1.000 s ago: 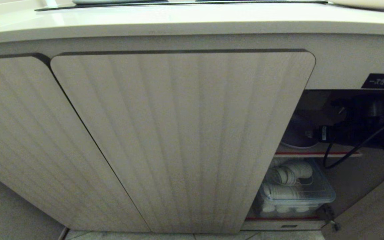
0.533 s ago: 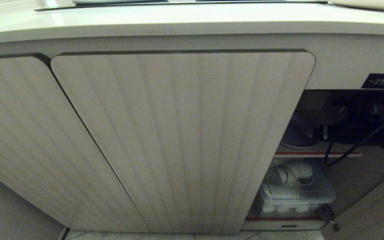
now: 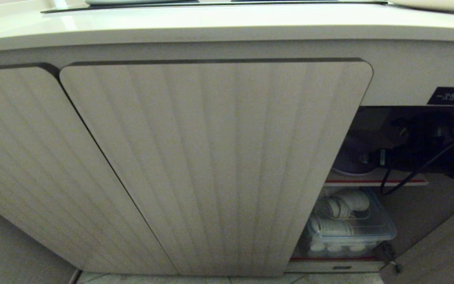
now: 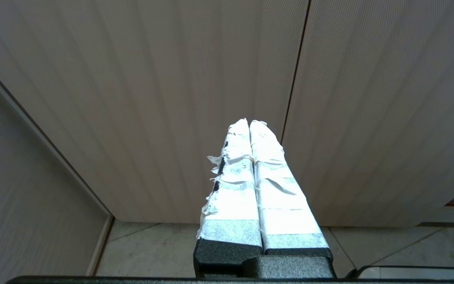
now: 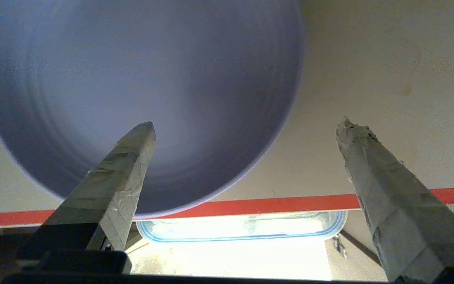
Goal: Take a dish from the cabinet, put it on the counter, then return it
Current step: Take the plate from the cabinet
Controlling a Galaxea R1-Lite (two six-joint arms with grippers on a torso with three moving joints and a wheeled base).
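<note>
Flanking nothing, right gripper [image 5: 246, 126] fingers wide apart over dish [image 5: 144, 90] on shelf; left gripper [image 4: 250, 123] fingers closed, empty.

**Taped fingers and black housings**

Left gripper [image 4: 249, 123] shows two long tapering fingers wrapped in white tape, frayed and ragged along one edge, running back into blocky black bases. Right gripper [image 5: 246, 126] has the same pointed fingers in duller greyish tape, wrinkled, torn at the tips, on black mounts. In the head view the right arm is dark, with a black cable [image 3: 428, 167] looping beneath it.
</note>
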